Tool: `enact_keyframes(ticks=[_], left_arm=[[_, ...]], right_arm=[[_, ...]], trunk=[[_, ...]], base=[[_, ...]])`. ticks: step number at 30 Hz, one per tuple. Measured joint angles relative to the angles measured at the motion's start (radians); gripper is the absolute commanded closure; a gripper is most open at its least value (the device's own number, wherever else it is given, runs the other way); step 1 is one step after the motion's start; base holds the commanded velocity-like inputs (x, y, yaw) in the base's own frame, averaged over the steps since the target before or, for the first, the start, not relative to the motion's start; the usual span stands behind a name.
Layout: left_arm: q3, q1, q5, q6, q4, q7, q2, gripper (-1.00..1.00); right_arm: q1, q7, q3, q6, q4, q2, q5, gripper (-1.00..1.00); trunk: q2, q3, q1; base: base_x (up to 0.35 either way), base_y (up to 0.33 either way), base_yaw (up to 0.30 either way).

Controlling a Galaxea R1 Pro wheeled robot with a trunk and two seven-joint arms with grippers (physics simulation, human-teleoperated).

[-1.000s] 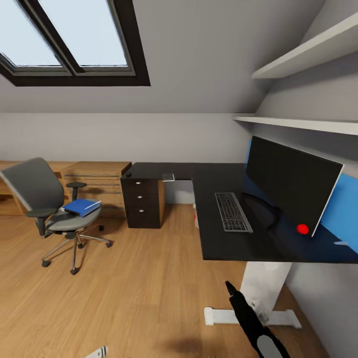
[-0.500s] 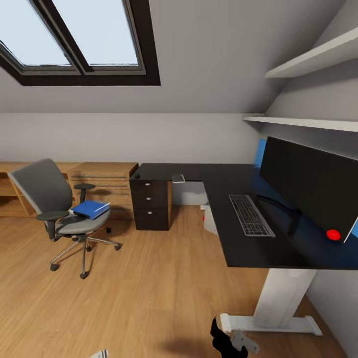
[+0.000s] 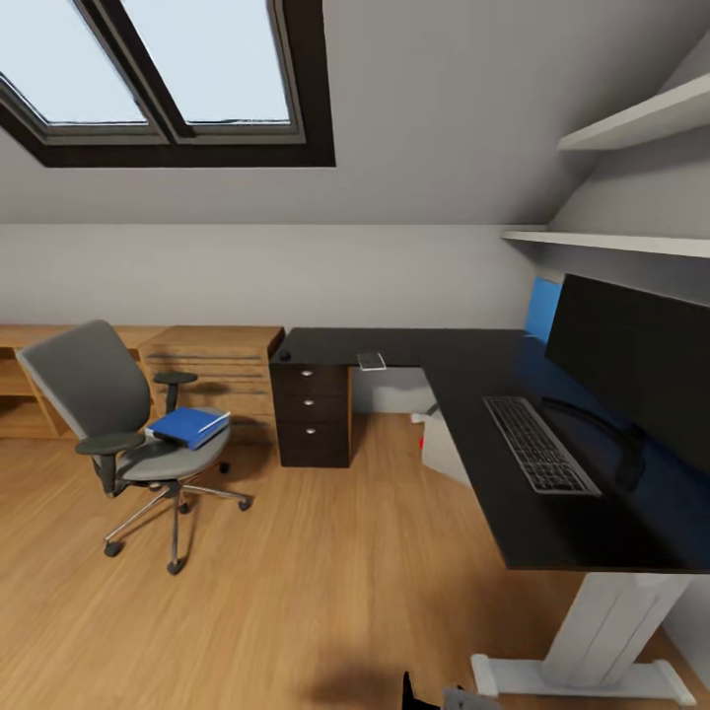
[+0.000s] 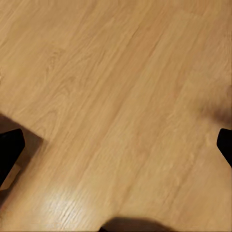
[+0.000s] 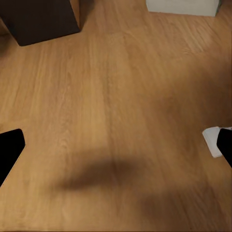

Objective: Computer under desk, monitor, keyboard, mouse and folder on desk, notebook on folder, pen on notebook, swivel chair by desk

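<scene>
The grey swivel chair (image 3: 104, 404) stands on the floor at the left, apart from the desk, with the blue folder (image 3: 189, 426) on its seat. On the black L-shaped desk (image 3: 444, 370) are the monitor (image 3: 631, 360) and, in front of it, the keyboard (image 3: 540, 446). A small grey notebook (image 3: 372, 361) lies near the desk's inner corner. The light grey computer (image 3: 446, 446) sits under the desk. Over bare floor, my left gripper (image 4: 116, 145) and right gripper (image 5: 116, 147) are both open and hold nothing.
A black drawer unit (image 3: 314, 414) stands under the desk's left end, beside a low light-wood shelf unit (image 3: 212, 367). The desk's white foot (image 3: 582, 675) is near my right arm (image 3: 434, 698). Wall shelves (image 3: 631, 123) hang above the monitor. Wood floor lies between chair and desk.
The whole head view has shifted, so the camera has turned left; desk and chair sit further right in the picture. My right arm has sunk to the picture's lower edge.
</scene>
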Motion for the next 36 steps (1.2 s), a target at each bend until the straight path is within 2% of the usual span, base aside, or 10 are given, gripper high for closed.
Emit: enact_keyframes(ticks=[3,12,13,14,23,29,36], left_arm=[[0.000,0.000,0.000,0.000,0.000,0.000,0.000,-1.00],[0.000,0.000,0.000,0.000,0.001,-0.001,-0.001,-1.00],[-0.002,0.000,0.000,0.000,0.002,-0.002,-0.001,-1.00],[-0.002,0.000,0.000,0.000,0.002,-0.002,-0.001,-1.00],[-0.005,0.000,-0.018,0.000,0.001,-0.002,-0.003,-1.00],[-0.005,0.000,-0.026,-0.001,0.002,-0.002,-0.002,-1.00],[-0.005,0.000,-0.032,-0.003,0.002,-0.002,-0.003,-1.00]], right_arm=[[0.000,0.002,0.004,-0.004,0.004,0.000,0.013,-1.00],[-0.001,0.001,0.005,-0.029,0.006,0.002,0.012,-1.00],[0.000,0.003,0.006,-0.112,0.024,0.003,0.009,-1.00],[0.000,0.002,0.006,-0.117,0.026,0.003,0.013,-1.00],[0.000,0.002,0.005,-0.121,0.029,0.003,0.011,-1.00],[0.000,0.003,0.005,-0.122,0.029,0.002,0.010,-1.00],[0.000,0.003,0.005,-0.122,0.029,0.002,0.010,-1.00]], trunk=[[0.000,0.000,0.000],[0.000,0.001,0.000],[0.000,0.001,0.000],[0.000,0.002,0.000],[0.000,0.007,0.000],[0.000,0.008,0.000],[0.049,0.030,-0.027]], base=[[0.252,0.255,0.000],[0.296,0.144,0.077],[0.326,0.001,0.258],[0.325,0.001,0.258],[0.142,-0.003,0.248],[0.308,0.000,0.045],[0.322,0.000,0.002]])
